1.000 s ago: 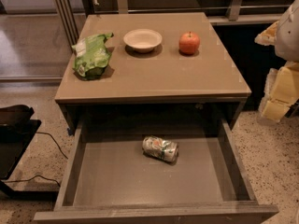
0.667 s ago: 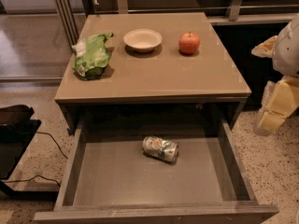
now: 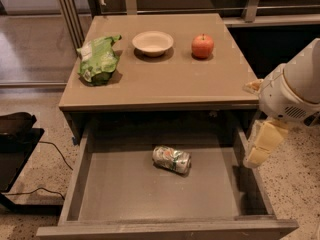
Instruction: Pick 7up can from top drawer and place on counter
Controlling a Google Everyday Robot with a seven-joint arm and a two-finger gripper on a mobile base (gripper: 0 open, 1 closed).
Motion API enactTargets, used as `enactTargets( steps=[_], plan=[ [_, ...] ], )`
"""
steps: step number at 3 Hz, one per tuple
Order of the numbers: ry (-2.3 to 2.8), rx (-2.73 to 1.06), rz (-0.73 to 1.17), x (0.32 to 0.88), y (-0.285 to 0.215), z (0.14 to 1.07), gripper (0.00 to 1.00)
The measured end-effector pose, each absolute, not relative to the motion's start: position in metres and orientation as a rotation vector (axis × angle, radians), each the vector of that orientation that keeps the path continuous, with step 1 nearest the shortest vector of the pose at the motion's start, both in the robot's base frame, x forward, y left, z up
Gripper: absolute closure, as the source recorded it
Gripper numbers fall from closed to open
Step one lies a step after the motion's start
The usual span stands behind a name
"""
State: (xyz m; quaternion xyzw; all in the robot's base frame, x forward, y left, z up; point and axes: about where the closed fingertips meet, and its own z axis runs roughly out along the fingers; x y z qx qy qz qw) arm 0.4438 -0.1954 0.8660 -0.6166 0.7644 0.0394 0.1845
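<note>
down on the flat bottom of the top drawer (image 3: 135,196), the 7up can (image 3: 171,159) lies on its side, near the middle and a little toward the back, touching none of the walls. the drawer stands pulled out from under the tabletop (image 3: 170,86), so the can is open from above and nothing needs moving before a grasp. the tool (image 3: 256,155) hangs at the right, over the drawer's right wall and well apart from the can, pointing downward from the white arm (image 3: 295,86). whether it is spread or pressed together i cannot tell. my reading is that the pick is not yet begun: the tool would need to travel left and down into the drawer. because the can lies flat, it could roll if nudged on its curved side. on the tabletop, a green chip bag (image 3: 97,59), a bowl (image 3: 152,43) and an apple (image 3: 202,46) sit toward the back, leaving the front strip bare for setting the can down.
</note>
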Motion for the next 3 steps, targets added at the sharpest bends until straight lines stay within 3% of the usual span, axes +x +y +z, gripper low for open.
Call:
enactTargets(
  steps=[2,3],
  plan=[
    [2.152,-1.763,0.128,0.443,-0.184,0.854,0.0],
    [2.141,-1.706,0.27,0.449,-0.162,0.814,0.0]
  ],
)
